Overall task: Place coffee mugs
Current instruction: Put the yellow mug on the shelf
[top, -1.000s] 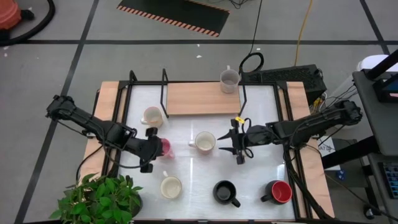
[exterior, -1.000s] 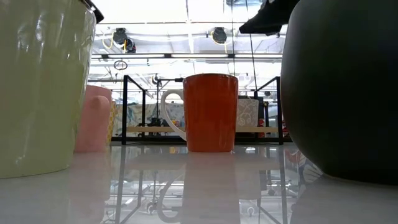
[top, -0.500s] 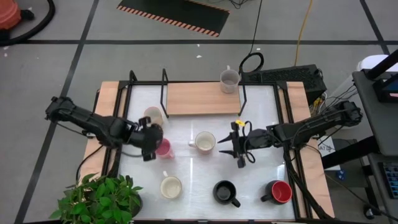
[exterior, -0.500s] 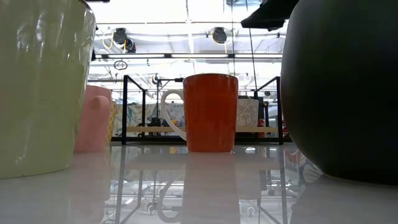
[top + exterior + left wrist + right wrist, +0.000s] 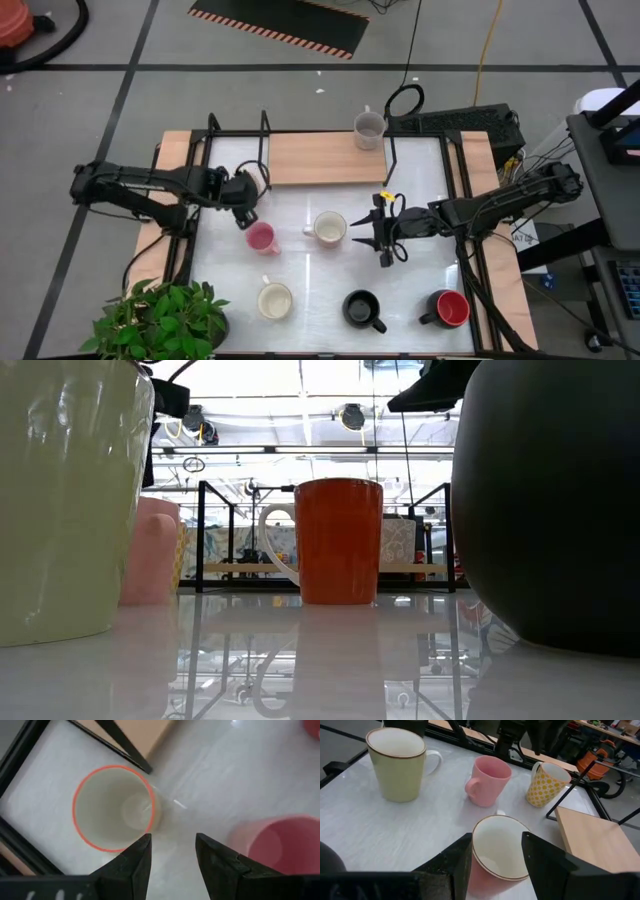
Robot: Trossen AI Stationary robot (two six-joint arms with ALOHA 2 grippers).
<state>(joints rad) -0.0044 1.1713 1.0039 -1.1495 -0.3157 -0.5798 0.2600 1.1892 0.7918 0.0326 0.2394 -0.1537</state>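
Observation:
My left gripper (image 5: 248, 210) (image 5: 172, 851) hangs open over bare table, pointing steeply down. It is between a yellow dotted mug with an orange rim (image 5: 112, 807) (image 5: 244, 184) and the upright pink mug (image 5: 261, 238) (image 5: 282, 845). My right gripper (image 5: 358, 232) (image 5: 495, 851) stands open just right of a reddish mug with a white inside (image 5: 329, 228) (image 5: 500, 849). In the right wrist view its fingers flank that mug's near rim, and no touch shows. All of these mugs stand on their bases.
A grey mug (image 5: 369, 128) stands on the rack's wooden shelf (image 5: 320, 158) at the far side. Along the near edge are a cream mug (image 5: 274, 300), a black mug (image 5: 362, 308) and a red-and-black mug (image 5: 448, 308). A potted plant (image 5: 160, 320) fills the near left corner.
My left gripper has come off the pink mug, swung toward the table's far edge up to the dotted mug, and rolled and tipped further downward. The pink mug stays upright where it was. My right gripper has kept still.

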